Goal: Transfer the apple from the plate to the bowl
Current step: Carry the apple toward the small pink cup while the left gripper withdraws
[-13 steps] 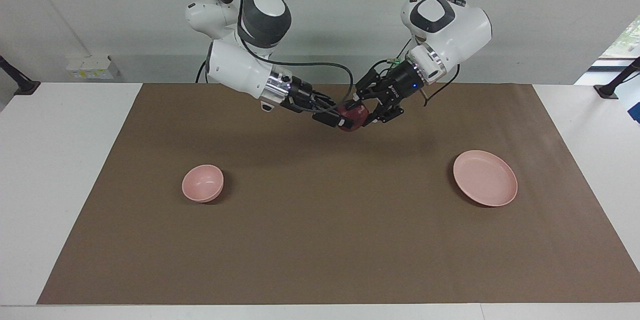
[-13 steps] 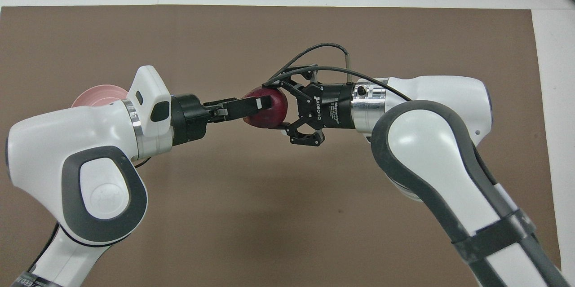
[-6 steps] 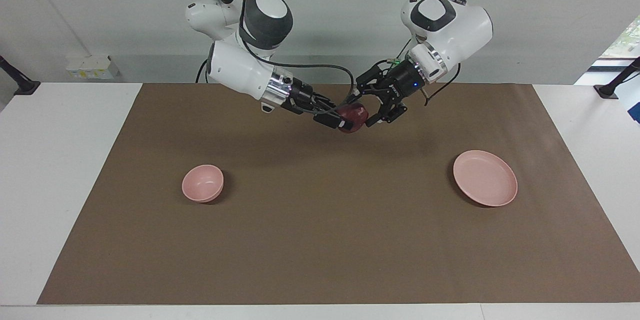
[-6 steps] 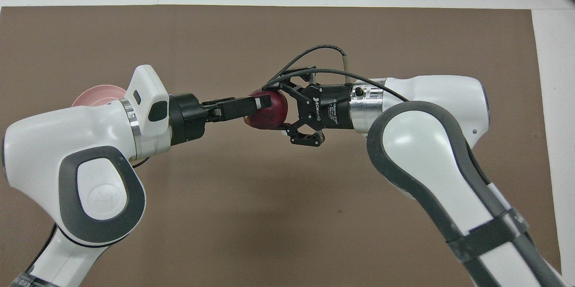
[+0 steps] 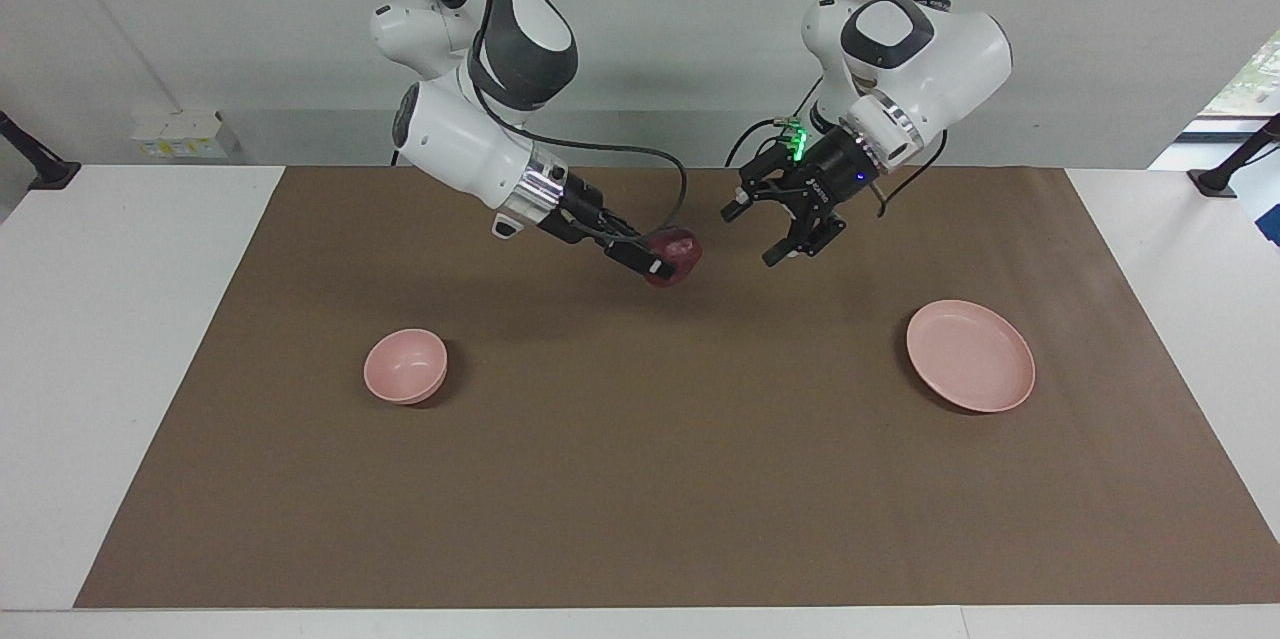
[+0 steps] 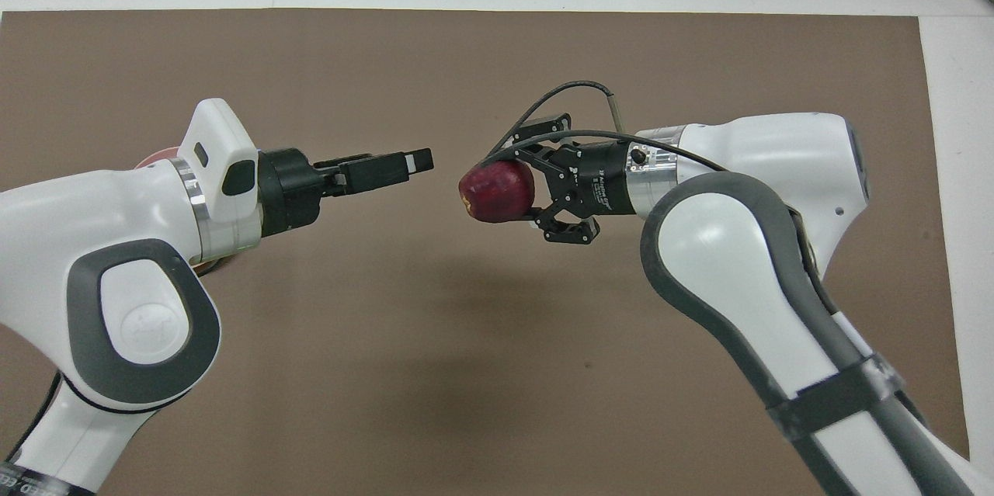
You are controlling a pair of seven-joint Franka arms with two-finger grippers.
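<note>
— Where is the apple (image 5: 673, 253)?

— In the air, over the middle of the brown mat (image 5: 640, 479) that covers the tabletop (image 5: 120, 319). The right gripper (image 5: 664, 261) has it; its jaws are closed around the fruit, one on each side.

— How does it look?

— Small, round, dark red and a little glossy. From overhead the apple (image 6: 497, 192) shows a yellowish patch on the end that sticks out past the right gripper (image 6: 530, 193), the end that points at the other arm.

— And the left gripper (image 5: 772, 235)?

— Also up over the mat, just beside the apple but apart from it, with a clear gap between them. Its jaws stand wide and hold nothing. In the overhead view the left gripper (image 6: 408, 164) points straight at the fruit.

— The dishes?

— The pale pink bowl (image 5: 405, 366) sits on the mat toward the right arm's end of the tabletop. The wider, flat pink plate (image 5: 970, 355) lies toward the left arm's end, well apart from the bowl. From overhead only a sliver of the plate (image 6: 152, 161) shows past the left arm.
</note>
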